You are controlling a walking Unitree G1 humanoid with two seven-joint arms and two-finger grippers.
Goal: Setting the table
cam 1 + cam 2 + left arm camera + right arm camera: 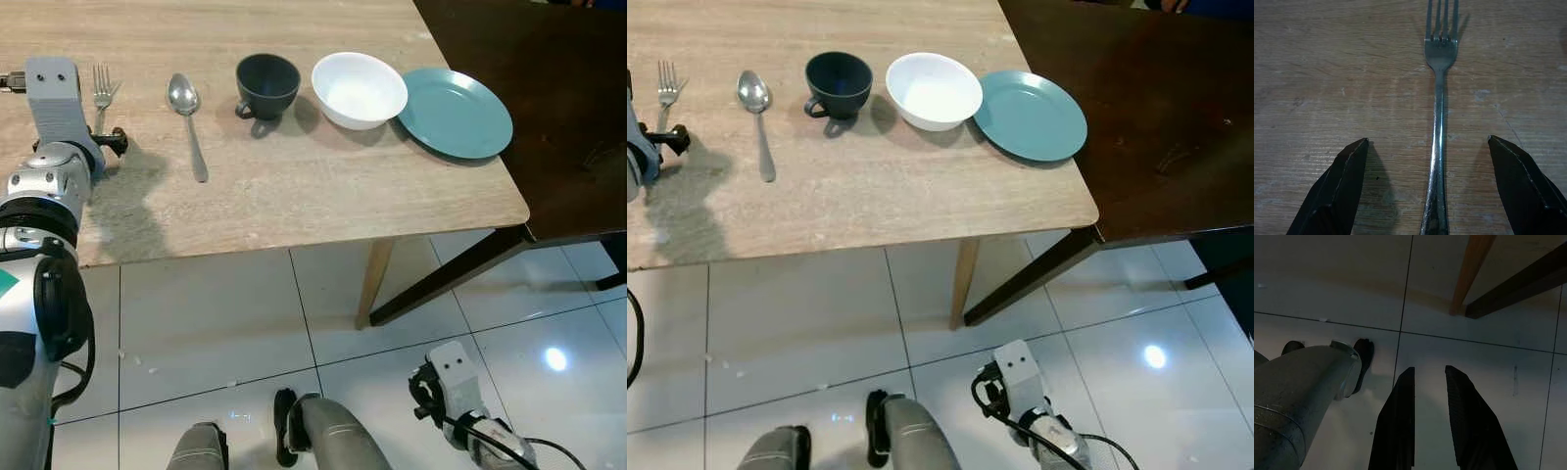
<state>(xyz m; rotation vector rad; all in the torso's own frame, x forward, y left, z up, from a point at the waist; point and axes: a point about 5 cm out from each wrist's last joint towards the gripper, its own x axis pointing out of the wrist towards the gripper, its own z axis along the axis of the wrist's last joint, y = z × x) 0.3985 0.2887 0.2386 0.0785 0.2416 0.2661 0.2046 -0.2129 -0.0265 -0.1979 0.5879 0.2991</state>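
Left wrist view: left end effector (1435, 191) spread wide, straddling the fork (1439, 122) handle.

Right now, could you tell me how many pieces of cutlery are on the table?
2: a silver metal fork at the wooden table's left, and a silver metal spoon just right of it.

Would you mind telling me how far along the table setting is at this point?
Laid in a row on the table: spoon, dark cup, white bowl, teal plate. In hand: the left gripper straddles the fork with jaws open, not gripping. Left: arranging the pieces into a place setting. The right gripper hangs idle.
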